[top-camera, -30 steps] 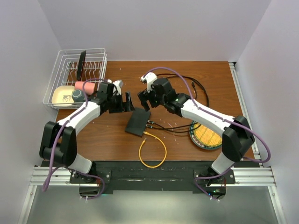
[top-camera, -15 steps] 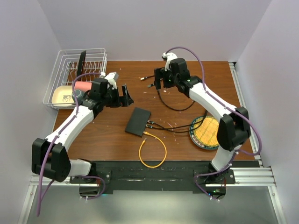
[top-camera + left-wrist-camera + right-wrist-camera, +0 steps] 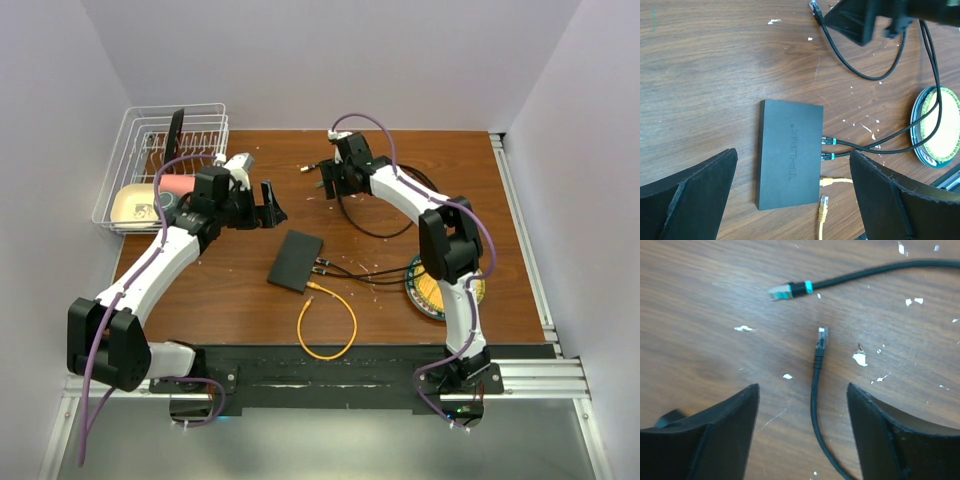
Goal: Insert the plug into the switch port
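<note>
The black switch lies flat mid-table, its port edge facing right. Two black cables and one yellow plug sit in its ports. A second yellow plug lies loose beside it. My left gripper hangs open above and to the left of the switch. At the back, my right gripper is open low over the wood, straddling a black cable whose bare plug lies just ahead of the fingertips. A teal-banded plug lies farther off. Neither gripper holds anything.
A yellow-and-dark plate sits right of the switch, with black cables running over it. A yellow cable loop lies near the front edge. A white wire dish rack holding cups and a bowl stands at the back left.
My right arm left the switch's side and swung to the back of the table, over the loose black plugs. My left gripper rose, opened wider, then stayed still.
</note>
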Controlling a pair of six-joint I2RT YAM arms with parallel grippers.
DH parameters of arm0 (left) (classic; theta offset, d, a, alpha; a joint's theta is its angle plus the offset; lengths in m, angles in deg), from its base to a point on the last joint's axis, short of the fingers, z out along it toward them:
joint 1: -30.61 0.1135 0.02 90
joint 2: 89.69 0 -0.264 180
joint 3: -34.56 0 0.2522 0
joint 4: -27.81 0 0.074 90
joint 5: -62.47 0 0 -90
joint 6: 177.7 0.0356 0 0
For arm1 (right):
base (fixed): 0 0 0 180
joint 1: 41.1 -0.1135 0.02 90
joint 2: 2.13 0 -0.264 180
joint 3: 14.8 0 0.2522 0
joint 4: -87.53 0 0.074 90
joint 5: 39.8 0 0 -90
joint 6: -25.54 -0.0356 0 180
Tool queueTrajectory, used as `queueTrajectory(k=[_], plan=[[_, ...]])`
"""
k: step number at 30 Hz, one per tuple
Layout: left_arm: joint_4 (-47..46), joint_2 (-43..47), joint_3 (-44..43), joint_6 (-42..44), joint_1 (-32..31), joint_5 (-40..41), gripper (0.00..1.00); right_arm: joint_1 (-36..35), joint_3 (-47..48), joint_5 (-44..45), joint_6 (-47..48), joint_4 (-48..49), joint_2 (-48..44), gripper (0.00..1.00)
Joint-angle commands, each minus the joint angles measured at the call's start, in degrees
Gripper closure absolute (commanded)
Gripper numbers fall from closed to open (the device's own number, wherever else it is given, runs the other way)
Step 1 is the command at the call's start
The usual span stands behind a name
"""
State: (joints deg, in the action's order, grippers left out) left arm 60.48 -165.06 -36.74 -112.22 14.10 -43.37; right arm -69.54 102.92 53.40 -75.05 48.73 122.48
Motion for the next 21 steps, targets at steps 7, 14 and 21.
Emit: queueTrajectory(k=[7, 14, 21], plan=[[-2.3, 0.8, 0.1, 0.4, 0.3, -1.9, 0.0, -0.1, 1.3, 5.7, 0.2, -0.5, 3.1, 0.44], [-1.8, 0.8, 0.7, 0.8, 0.3, -1.9, 0.0, -0.3, -1.3, 4.2, -0.2, 0.3, 4.6, 0.56], [-1.5, 1.0, 0.6, 1.0, 0.3, -1.7, 0.0, -0.5, -1.5, 3.7, -0.3, 0.3, 6.2, 0.6]])
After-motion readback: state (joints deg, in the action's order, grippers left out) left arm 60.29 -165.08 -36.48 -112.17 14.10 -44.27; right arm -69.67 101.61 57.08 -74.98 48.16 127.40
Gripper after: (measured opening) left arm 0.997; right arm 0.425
